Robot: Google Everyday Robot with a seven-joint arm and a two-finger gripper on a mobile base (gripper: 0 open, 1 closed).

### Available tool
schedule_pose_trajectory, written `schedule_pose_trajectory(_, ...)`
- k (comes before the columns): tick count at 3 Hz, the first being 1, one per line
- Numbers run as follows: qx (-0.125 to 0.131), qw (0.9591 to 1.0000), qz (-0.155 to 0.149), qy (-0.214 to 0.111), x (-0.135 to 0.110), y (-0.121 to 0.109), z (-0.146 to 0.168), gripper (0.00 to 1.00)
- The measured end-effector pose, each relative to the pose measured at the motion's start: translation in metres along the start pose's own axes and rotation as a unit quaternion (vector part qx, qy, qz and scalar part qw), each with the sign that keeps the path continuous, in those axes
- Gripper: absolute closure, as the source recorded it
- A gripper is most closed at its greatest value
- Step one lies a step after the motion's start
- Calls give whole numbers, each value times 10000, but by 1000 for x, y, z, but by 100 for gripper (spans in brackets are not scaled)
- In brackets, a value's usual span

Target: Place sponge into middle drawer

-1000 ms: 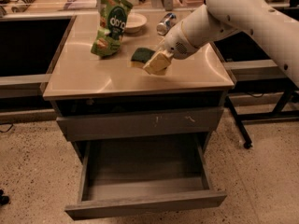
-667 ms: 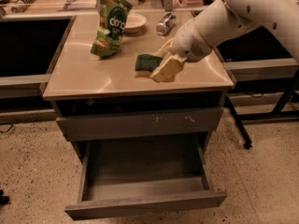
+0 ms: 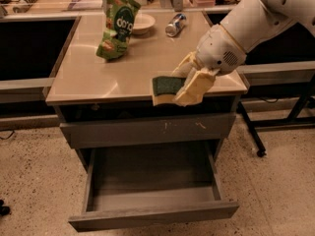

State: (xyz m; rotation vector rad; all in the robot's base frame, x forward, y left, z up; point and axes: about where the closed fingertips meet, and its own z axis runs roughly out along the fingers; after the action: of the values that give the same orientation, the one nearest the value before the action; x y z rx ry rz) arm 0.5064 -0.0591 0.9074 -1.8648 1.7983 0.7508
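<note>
The sponge (image 3: 164, 86), dark green on top with pale yellow foam below, hangs at the front edge of the tan countertop (image 3: 93, 77). My gripper (image 3: 190, 91) comes in from the right and is shut on the sponge's right end, its cream fingers (image 3: 197, 85) tilted down to the left. The middle drawer (image 3: 152, 215) is pulled open below. It shows a bare grey floor and a plain front panel. The sponge is above the cabinet's front, behind and higher than the drawer's open space.
A closed grey drawer front with pale scratch marks (image 3: 147, 130) sits just under the counter. A green snack bag (image 3: 117, 26), a small white bowl (image 3: 141, 22) and a lying can (image 3: 175, 24) are at the back of the counter. Dark table legs (image 3: 256, 136) stand at the right.
My gripper has carried the sponge from the middle right of the counter forward to its front edge. The drawer and the other objects have not moved.
</note>
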Motion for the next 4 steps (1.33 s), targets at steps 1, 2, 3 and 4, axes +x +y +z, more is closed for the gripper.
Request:
schedule_pose_trajectory(1,-21,9999,-88,69,8,2,13,100)
schedule_pose_trajectory(2,103,9999,-100,-32,30,16,39,100)
schedule_pose_trajectory(3,377,9993,39,62,77,28,82,100)
schedule_pose_trajectory(4,462,9967,326,590,132,30,147,100)
